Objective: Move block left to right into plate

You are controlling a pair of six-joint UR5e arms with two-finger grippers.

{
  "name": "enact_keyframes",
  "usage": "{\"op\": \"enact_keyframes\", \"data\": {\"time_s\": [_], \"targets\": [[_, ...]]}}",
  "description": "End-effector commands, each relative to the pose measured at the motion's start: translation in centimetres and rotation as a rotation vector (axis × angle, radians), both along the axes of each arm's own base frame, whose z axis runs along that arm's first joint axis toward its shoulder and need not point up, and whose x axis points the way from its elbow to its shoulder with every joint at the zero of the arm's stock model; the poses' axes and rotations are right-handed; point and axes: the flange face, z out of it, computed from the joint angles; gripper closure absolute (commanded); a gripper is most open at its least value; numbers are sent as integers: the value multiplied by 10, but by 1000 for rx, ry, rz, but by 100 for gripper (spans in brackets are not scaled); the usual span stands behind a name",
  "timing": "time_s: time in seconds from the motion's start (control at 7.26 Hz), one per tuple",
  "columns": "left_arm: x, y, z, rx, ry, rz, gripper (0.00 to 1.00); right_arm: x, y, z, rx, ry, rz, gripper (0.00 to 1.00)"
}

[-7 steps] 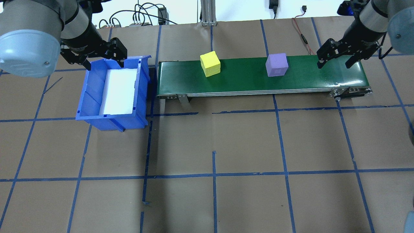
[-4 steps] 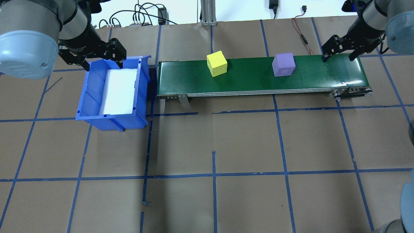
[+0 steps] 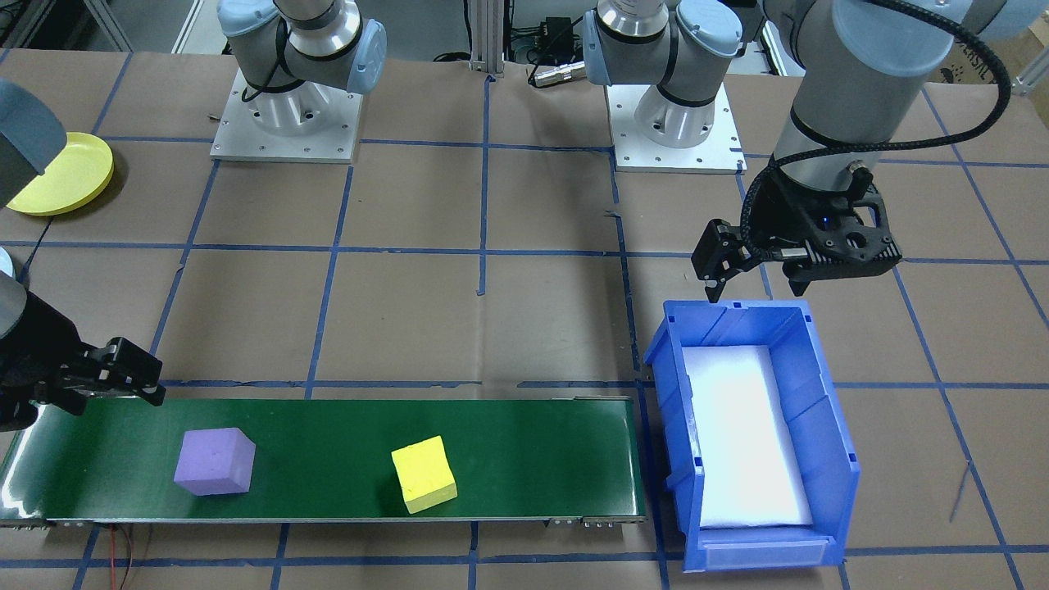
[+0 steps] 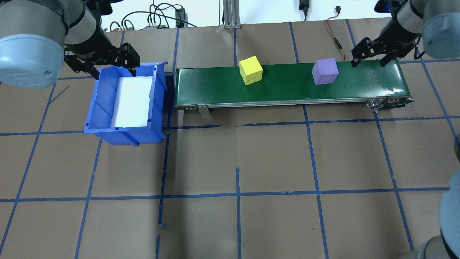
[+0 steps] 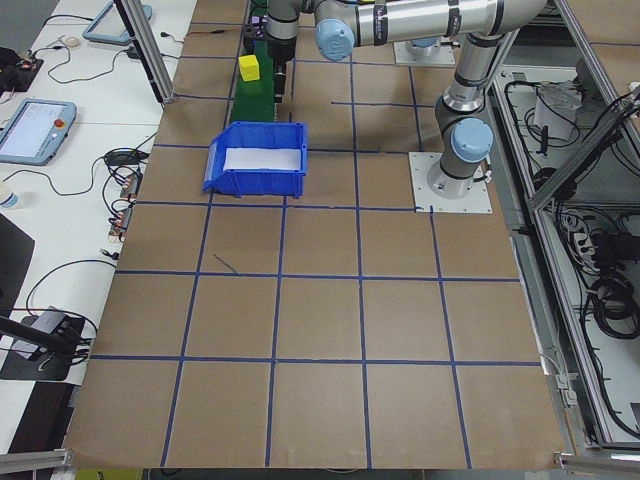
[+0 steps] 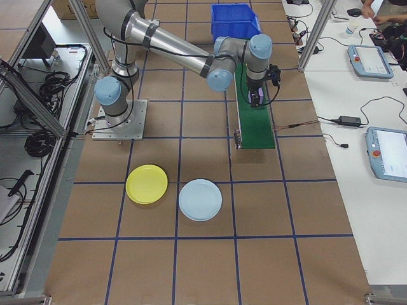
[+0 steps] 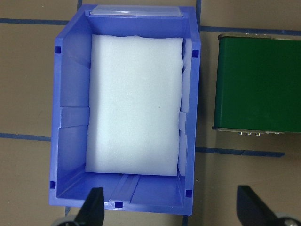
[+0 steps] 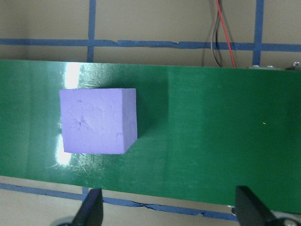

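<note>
Green conveyor belt [image 4: 287,84] carries a purple foam cube [image 4: 325,71] and a yellow foam cube [image 4: 251,70]. Right gripper [image 4: 369,59] hovers wide just beyond the purple one; left gripper [image 4: 107,64], seemingly wide too, hangs over the blue plastic bin [image 4: 125,104].

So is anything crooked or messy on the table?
A little. The yellow block sits twisted on the green belt, while the purple block sits nearly straight. The blue bin is slightly angled to the floor tape. Nothing looks spilled or broken.
</note>
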Motion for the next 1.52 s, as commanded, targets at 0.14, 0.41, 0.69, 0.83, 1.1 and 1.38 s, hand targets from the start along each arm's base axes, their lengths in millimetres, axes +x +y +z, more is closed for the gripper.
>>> {"op": "enact_keyframes", "data": {"time_s": [0.14, 0.41, 0.69, 0.83, 1.1, 1.38], "targets": [[0, 0, 0, 3, 0, 0, 0, -1, -25, -32, -66, -10, -5, 0], [0, 0, 0, 3, 0, 0, 0, -4, -35, -50, -85, -13, -47, 0], [0, 1, -1, 6, 0, 0, 0, -1, -39, -45, -127, -21, -80, 0], [0, 1, -1, 7, 1, 0, 0, -1, -40, -57, -113, -31, -79, 0], [0, 1, -1, 7, 1, 0, 0, -2, -33, -74, -76, -24, -77, 0], [0, 1, -2, 9, 1, 0, 0, -7, -31, -67, -75, 32, -69, 72]]}}
